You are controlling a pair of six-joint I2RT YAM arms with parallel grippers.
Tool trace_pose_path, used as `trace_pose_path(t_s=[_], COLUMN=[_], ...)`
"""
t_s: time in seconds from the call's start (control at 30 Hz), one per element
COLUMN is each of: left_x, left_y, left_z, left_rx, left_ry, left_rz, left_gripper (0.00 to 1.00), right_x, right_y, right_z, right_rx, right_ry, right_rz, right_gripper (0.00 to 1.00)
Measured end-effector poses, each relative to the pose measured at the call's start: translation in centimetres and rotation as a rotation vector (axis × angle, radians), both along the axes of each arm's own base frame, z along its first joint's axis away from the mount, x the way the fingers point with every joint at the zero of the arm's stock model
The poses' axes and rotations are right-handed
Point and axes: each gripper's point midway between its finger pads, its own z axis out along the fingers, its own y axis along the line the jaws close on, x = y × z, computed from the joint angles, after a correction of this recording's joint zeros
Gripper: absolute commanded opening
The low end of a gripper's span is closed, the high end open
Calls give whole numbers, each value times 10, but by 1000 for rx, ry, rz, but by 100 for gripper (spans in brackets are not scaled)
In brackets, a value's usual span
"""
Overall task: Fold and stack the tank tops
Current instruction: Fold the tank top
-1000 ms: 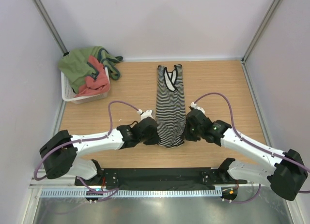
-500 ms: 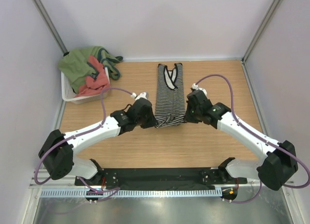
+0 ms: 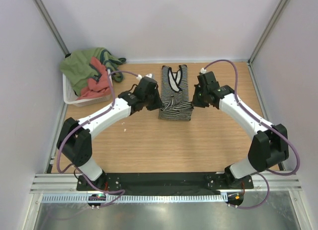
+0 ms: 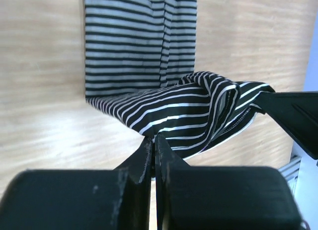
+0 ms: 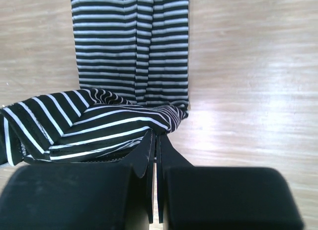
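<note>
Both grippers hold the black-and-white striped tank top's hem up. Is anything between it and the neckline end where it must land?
Nothing visible. The flat half of the striped tank top lies bare up to its neckline, and the white plastic basket of clothes sits apart at the far left.

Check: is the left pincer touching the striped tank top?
Touching. The left wrist view shows the left pincer shut on the lifted edge of the striped tank top, with cloth pinched between its tips.
</note>
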Motion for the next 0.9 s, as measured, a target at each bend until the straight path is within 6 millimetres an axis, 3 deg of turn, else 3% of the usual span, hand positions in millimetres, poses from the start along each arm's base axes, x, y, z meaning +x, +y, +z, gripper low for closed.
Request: trace_pose_path(t_s=[0.23, 0.9], left_x=[39, 103], left_y=[-6, -2], left_z=[16, -26], left_rx=[-3, -10], left_ry=[-31, 58], left_rz=[-12, 2], left_gripper=[0, 0], right_x=[37, 100], right_y=[1, 10], right_z=[6, -17], right_rx=[4, 46], right_ry=[-12, 43], right_rz=[0, -5], right_gripper=[1, 2])
